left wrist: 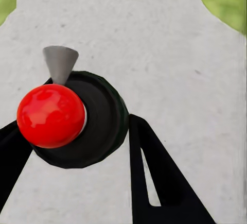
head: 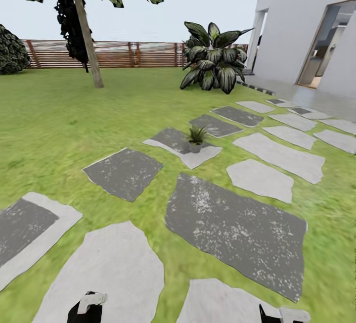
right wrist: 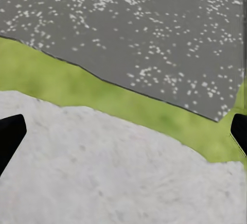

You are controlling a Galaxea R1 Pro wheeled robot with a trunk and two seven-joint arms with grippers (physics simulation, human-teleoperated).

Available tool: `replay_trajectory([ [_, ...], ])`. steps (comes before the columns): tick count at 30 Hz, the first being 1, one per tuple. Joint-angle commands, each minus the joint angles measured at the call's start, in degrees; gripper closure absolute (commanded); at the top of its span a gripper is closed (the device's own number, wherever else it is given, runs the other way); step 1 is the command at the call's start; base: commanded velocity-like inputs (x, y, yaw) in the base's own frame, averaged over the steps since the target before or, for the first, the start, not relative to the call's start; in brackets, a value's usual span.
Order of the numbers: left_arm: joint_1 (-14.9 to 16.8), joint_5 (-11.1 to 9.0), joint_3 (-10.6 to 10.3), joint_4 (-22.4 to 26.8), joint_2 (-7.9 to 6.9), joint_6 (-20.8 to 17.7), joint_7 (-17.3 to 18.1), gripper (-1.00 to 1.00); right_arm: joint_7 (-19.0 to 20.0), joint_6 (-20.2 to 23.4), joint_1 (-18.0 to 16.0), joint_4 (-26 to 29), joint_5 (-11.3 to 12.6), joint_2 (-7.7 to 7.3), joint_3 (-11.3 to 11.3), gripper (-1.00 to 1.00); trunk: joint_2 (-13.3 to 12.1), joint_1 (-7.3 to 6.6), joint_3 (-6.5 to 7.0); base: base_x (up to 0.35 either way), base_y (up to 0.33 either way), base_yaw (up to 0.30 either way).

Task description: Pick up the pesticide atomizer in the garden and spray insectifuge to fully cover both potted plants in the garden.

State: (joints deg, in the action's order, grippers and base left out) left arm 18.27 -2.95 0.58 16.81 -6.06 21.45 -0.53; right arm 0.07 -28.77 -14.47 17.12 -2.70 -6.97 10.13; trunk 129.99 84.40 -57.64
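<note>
My left gripper [left wrist: 77, 131] is shut on the pesticide atomizer [left wrist: 100, 116], a dark round bottle seen from above. It has a glossy red top [left wrist: 50, 115] and a grey cone nozzle [left wrist: 60, 62]. It hangs over a pale stepping slab [left wrist: 170, 54]. In the head view my left gripper [head: 89, 307] sits at the bottom edge. One potted plant [head: 196, 139], a small green rosette in a grey pot, stands on a slab [head: 173, 140] a few slabs ahead. My right gripper [right wrist: 123, 136] is open and empty over a slab's edge and grass, low at the right in the head view [head: 283, 315].
Grey stepping slabs [head: 237, 224] cross the lawn [head: 59, 120] toward a white house [head: 306, 26]. A big dark leafy plant [head: 213, 58] stands by the house corner. A tree [head: 88, 36] and a brown slatted fence [head: 133, 54] lie at the back.
</note>
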Motion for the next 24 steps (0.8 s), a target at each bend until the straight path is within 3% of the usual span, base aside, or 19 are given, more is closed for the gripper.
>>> replay_trajectory([
  [1, 0.02, -0.3, -0.04, -0.02, -0.01, 0.17, 0.0, 1.0, 0.01, -0.17, -0.06, -0.07, -0.29, 0.02, 0.24, -1.0, 0.01, 0.03, -0.01, 0.339, 0.0, -0.217],
  [7, 0.02, -0.3, -0.04, -0.02, -0.01, 0.17, 0.0, 1.0, 0.01, -0.18, -0.04, -0.08, -0.29, 0.02, 0.24, -1.0, 0.01, 0.03, 0.11, 0.339, 0.0, -0.141],
  [24, 0.01, -0.3, -0.05, -0.02, -0.01, 0.17, 0.0, 1.0, -0.16, -0.17, -0.07, -0.07, -0.29, 0.11, 0.24, -1.0, 0.01, 0.03, 0.13, 0.339, 0.0, -0.007],
])
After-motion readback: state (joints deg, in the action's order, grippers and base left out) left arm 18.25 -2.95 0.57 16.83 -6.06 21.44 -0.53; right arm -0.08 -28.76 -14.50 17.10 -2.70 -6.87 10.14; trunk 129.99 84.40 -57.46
